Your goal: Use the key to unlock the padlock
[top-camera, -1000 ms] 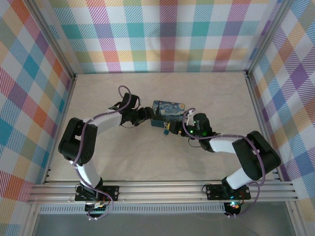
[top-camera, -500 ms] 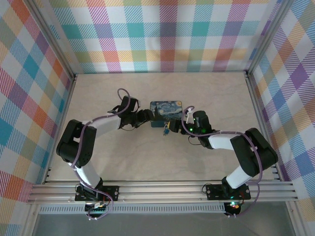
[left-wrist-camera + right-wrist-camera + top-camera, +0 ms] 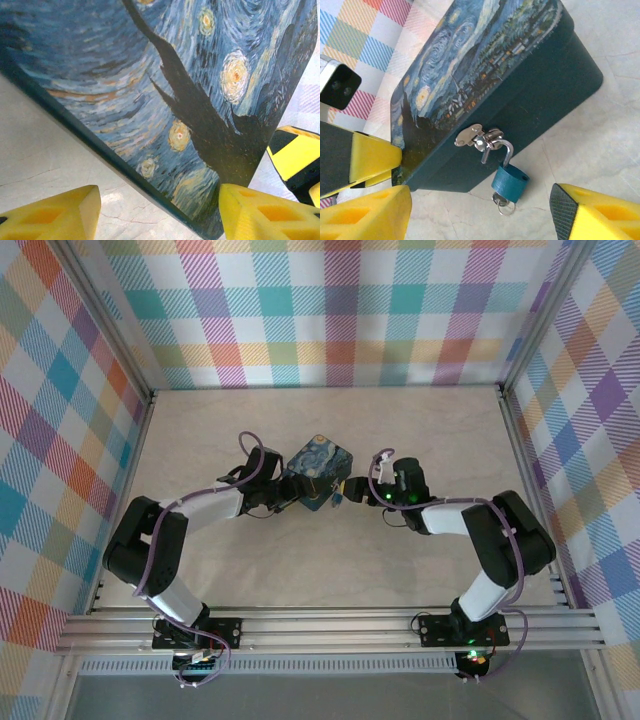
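Left wrist view: the left gripper (image 3: 159, 200) holds its jaws parted about one corner of the tin (image 3: 150, 75). One yellow fingertip (image 3: 265, 215) meets that corner as far as can be seen. The other stands off from the tin's edge with bare table (image 3: 45, 150) between, so nothing is clasped. Right wrist view: the right gripper (image 3: 480, 196) has its jaws released and wide, one yellow tip at each lower corner of the view and nothing between them. Just beyond the tips, the padlock (image 3: 510, 181) hangs by its shackle (image 3: 501, 146) from the hasp (image 3: 470, 137) on the tin's dark side wall, its blue body close above the table. One leg of the shackle appears to end clear of the body. The key (image 3: 501, 204) sits in the padlock's underside, with only its head and a small ring showing. A yellow-and-black finger of the left gripper lies at the tin's left corner. Top view: the two grippers face each other at mid-table across the near side of the tin. The tin stands turned corner-wise, painted lid up. The padlock is on the tin's near right side, between the tin and the right gripper. Beyond the tin lie open table and the checked walls (image 3: 340, 310).
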